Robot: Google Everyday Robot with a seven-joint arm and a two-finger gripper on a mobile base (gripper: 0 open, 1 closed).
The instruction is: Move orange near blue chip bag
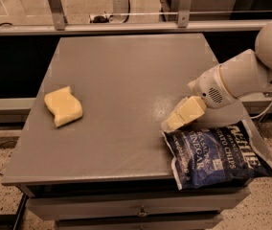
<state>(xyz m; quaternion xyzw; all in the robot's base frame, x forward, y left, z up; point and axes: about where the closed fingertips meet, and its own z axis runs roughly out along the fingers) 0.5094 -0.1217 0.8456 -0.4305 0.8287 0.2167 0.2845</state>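
The blue chip bag (217,156) lies flat at the table's front right corner, its right end hanging over the edge. My gripper (173,123) reaches in from the right on a white arm (241,78). It is low over the table, just above the bag's upper left corner. The orange does not show anywhere; if it is at the gripper, it is hidden.
A pale yellow wavy sponge (63,105) lies on the left side of the grey table (126,71). A metal rail (126,27) runs behind the table's far edge. Drawers sit under the front edge (141,210).
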